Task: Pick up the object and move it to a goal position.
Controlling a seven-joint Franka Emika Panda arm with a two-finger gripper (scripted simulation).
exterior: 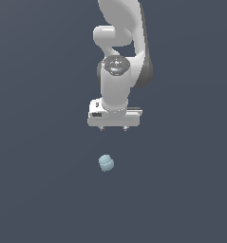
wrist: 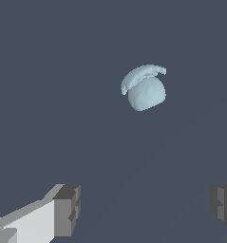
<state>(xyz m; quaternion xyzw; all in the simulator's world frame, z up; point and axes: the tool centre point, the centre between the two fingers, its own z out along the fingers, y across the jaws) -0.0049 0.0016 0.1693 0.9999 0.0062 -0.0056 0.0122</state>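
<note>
The jaws stand wide apart with nothing between them; in the wrist view the two grey fingertips (wrist: 67, 211) sit at opposite edges of the picture, one on a white finger body, the other only partly in frame, and the whole gap between them shows bare dark ground; the gripper (exterior: 113, 128) in the exterior view shows as a white crossbar with two short dark tips poking down from its underside, set well apart and pointing straight down.

Outward from the jaws, the object (wrist: 144, 88) lies apart from both fingers, touched by neither; in the exterior view the object (exterior: 106, 163) sits below the gripper and a little toward the exterior view's left of its midline, closer to the line of the left-hand tip than the other; a clear stretch of dark ground separates it from the tips.

The object is a small matte blob, pale blue-grey, much narrower than the gripper's crossbar; the wrist view shows it best: a rounded, slightly lumpy lower body, with a curved ridge or cap arching over one side of it like a brim, the ridge a shade lighter and ending in small blunt nubs; the exterior view gives only a soft rounded lump with a faint crease across it.

Above the gripper the white arm (exterior: 118, 57) rises out of frame, with a shiny dark-grey round joint cap at the wrist; the ground (exterior: 39, 190) is a flat, uniform dark slate-blue.
</note>
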